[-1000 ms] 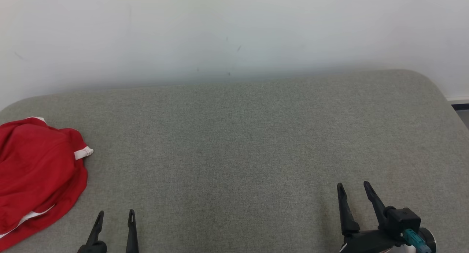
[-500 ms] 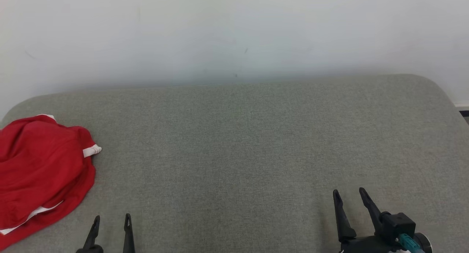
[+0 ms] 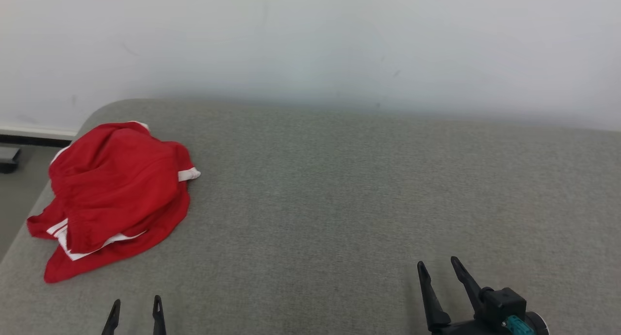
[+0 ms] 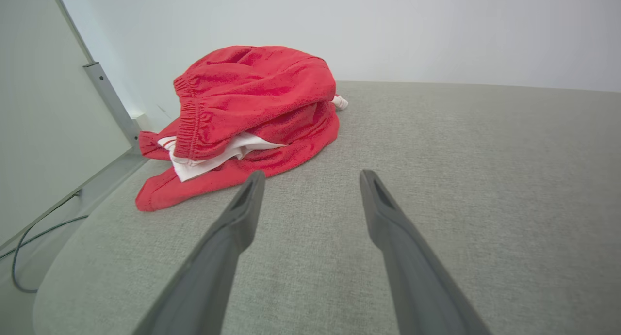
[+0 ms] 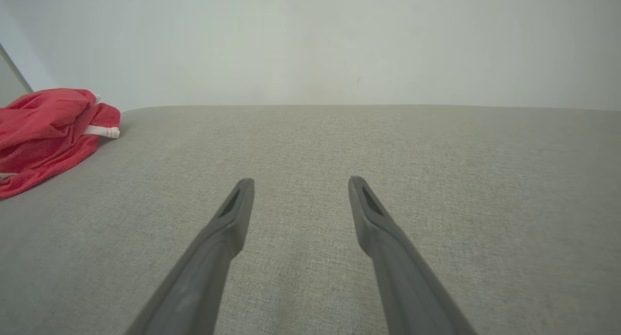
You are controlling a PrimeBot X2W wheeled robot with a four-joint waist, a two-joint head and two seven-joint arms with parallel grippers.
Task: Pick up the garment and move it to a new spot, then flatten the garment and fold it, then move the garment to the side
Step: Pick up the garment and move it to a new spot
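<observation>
A wide desk (image 3: 349, 189) covered in grey-green woven cloth spans the head view, its far left corner rounded. Behind it rises a plain white wall (image 3: 310, 34), bare but for a few faint dark marks. The wall is softly and evenly lit, with a dim shadow band where it meets the desk. Past the desk's left edge lies grey floor (image 3: 12, 199), and a white skirting (image 3: 34, 131) runs along the wall's foot. In the left wrist view a pale panel (image 4: 39, 121) stands left of the desk, edged by a grey metal post (image 4: 109, 102). A thin dark cable (image 4: 29, 233) trails over the floor below.
</observation>
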